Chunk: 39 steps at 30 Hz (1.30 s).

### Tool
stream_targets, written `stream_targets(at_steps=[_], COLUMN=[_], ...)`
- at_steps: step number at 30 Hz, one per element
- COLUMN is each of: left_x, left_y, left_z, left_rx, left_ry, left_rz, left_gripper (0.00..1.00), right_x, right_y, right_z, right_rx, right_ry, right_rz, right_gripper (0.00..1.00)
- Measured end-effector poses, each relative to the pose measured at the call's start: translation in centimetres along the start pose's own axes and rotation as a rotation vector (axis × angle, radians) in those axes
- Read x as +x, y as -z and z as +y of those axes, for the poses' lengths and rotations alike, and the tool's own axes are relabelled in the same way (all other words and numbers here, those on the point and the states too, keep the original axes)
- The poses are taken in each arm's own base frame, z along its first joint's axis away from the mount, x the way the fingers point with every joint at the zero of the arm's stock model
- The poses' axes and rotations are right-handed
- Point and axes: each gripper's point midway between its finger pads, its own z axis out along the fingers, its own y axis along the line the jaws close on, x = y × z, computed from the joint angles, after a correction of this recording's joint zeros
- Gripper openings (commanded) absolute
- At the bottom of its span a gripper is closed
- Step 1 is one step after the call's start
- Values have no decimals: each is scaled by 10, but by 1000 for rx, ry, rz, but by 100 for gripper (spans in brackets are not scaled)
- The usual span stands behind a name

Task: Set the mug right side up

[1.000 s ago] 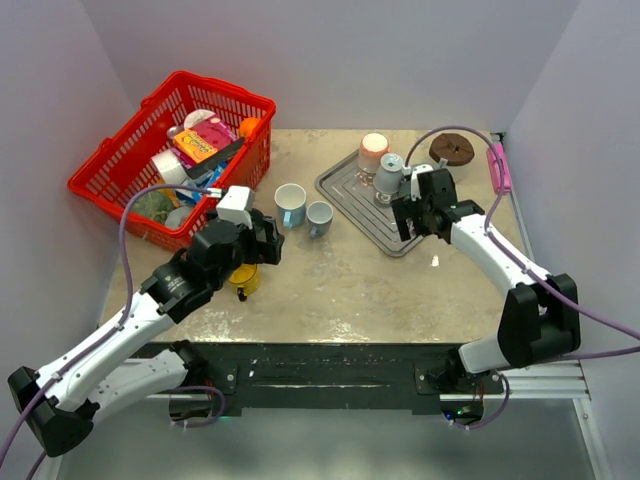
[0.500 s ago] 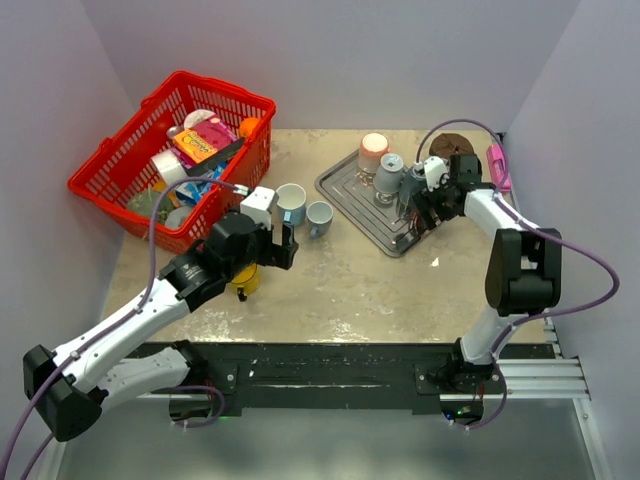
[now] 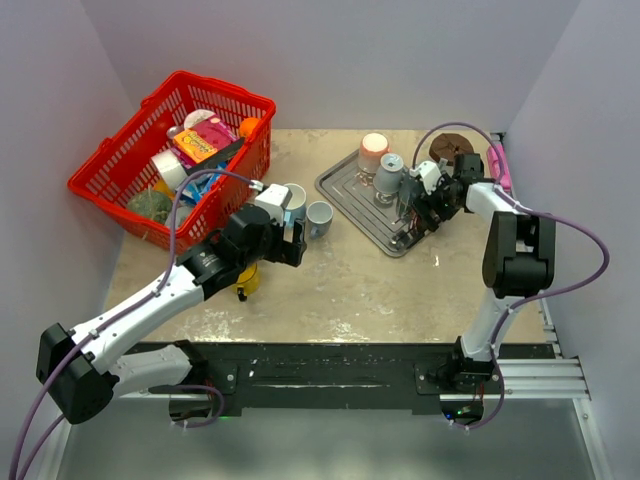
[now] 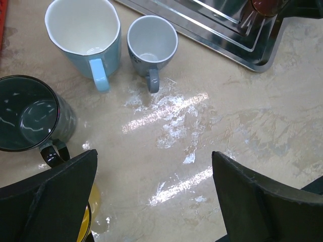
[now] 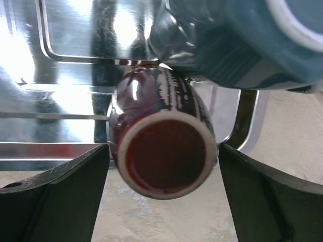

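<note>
Dark red glazed mug (image 5: 162, 145) sits upside down on the ribbed silver metal tray (image 3: 352, 196), its unglazed base facing the right wrist camera, just beside an inverted blue-grey ceramic cup (image 5: 237, 40); the right gripper (image 5: 162, 166) straddles the mug with fingers spread apart, not clamped; the left gripper (image 4: 154, 194) hangs wide open above the beige stone-look table (image 4: 262, 126), near a light blue mug (image 4: 86, 38), a small grey-blue cup (image 4: 151, 43) and a dark green mug (image 4: 30, 113), all upright
</note>
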Motion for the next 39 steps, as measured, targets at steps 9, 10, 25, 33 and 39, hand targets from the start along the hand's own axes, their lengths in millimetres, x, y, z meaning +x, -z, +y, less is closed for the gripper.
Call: stream_targets(at_steps=[9, 10, 25, 33, 39], left_x=[-2, -3, -1, 0, 1], left_y=[1, 2, 7, 9, 9], left_z=[-1, -1, -6, -6, -6], left_rx=[4, 6, 47, 55, 57], left_ry=[1, 2, 7, 9, 9], left_rz=[-7, -9, -28, -38, -40], left_gripper=[99, 99, 99, 99, 99], right_x=[-6, -6, 14, 12, 0], right_y=[5, 7, 15, 21, 32], right_z=[16, 18, 60, 57, 44], right_rx=[-70, -72, -148, -88, -4], right_ry=[-13, -15, -142, -159, -146], right_rz=[-36, -39, -8, 5, -38], right_gripper=[86, 86, 49, 58, 52])
